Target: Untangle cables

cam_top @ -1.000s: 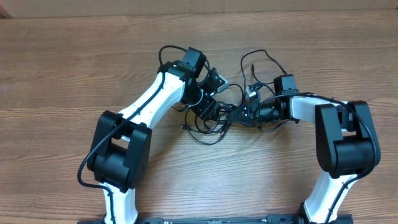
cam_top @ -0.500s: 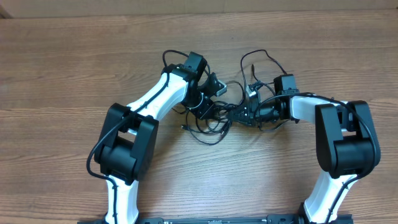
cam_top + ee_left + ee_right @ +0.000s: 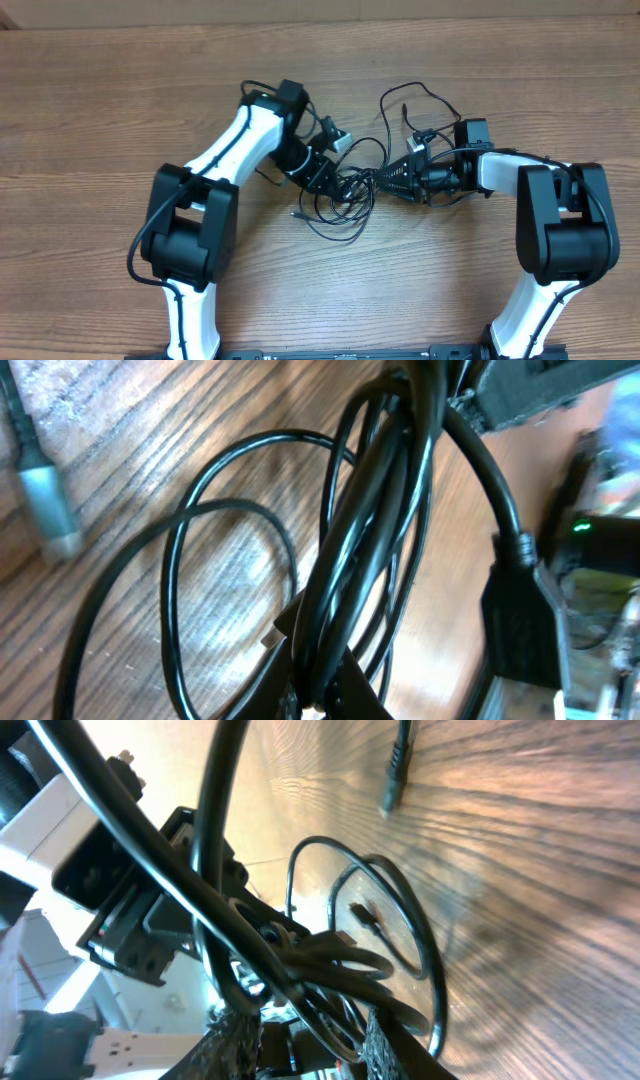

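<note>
While the left claw pinches the cables, the right claw stands part-open around them.

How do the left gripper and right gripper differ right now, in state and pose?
The left gripper is shut, pinching a bunch of the cables; the right gripper has its jaws apart, strands passing between them. Seen from overhead, the left gripper comes in diagonally from the upper left, the right gripper almost straight across from the right. Both meet at the same tangle.
</note>
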Controlling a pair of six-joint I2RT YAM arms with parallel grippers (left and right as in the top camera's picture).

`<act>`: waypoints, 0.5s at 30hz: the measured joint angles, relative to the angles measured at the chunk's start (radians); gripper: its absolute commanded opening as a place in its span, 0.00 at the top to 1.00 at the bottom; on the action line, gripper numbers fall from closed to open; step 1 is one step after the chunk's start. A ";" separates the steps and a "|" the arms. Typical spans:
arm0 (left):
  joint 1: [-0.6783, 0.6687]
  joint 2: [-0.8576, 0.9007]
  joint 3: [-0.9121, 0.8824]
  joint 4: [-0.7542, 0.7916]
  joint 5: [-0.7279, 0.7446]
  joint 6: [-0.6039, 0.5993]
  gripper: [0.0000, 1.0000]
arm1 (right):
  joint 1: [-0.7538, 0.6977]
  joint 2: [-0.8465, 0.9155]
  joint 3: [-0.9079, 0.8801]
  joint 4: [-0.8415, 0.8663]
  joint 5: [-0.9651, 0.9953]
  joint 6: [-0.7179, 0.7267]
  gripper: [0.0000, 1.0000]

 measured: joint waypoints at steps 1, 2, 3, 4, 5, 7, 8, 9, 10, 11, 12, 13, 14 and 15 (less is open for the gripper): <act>0.011 0.000 0.000 -0.006 0.024 0.000 0.95 | 0.002 0.000 0.000 0.001 -0.011 0.006 0.66; 0.019 0.000 0.000 -0.008 0.046 0.000 0.95 | 0.006 0.000 0.000 0.002 -0.025 0.010 0.66; 0.027 0.000 0.001 -0.008 0.065 0.000 0.95 | 0.011 0.000 0.002 0.002 -0.047 0.014 0.66; 0.033 0.000 0.001 -0.008 0.078 0.001 0.95 | 0.017 0.000 0.007 0.001 -0.071 0.020 0.66; 0.038 0.000 0.001 -0.008 0.090 0.001 0.96 | 0.024 0.000 0.018 -0.003 -0.096 0.024 0.66; 0.040 0.000 0.001 -0.009 0.105 0.001 0.96 | 0.034 0.000 0.043 -0.012 -0.131 0.027 0.67; 0.039 0.000 0.001 -0.009 0.113 0.001 0.96 | 0.039 0.000 0.059 -0.017 -0.143 0.028 0.67; 0.039 0.000 0.001 -0.009 0.119 0.001 0.96 | 0.043 -0.002 0.070 -0.021 -0.153 0.028 0.67; 0.040 0.000 0.001 -0.009 0.124 0.000 0.96 | 0.047 -0.007 0.079 -0.020 -0.159 0.028 0.67; 0.040 0.000 0.001 -0.009 0.128 -0.001 0.95 | 0.051 -0.016 0.084 -0.021 -0.161 0.028 0.67; 0.040 0.000 0.001 -0.009 0.131 -0.004 0.96 | 0.055 -0.028 0.087 -0.022 -0.161 0.028 0.66; 0.040 0.000 0.002 -0.009 0.135 -0.009 0.96 | 0.062 -0.042 0.091 -0.023 -0.160 0.028 0.66; 0.040 0.000 0.003 -0.009 0.138 -0.019 0.96 | 0.067 -0.055 0.093 -0.023 -0.155 0.029 0.66; 0.040 0.000 0.004 -0.009 0.141 -0.031 0.96 | 0.074 -0.073 0.096 -0.024 -0.143 0.029 0.66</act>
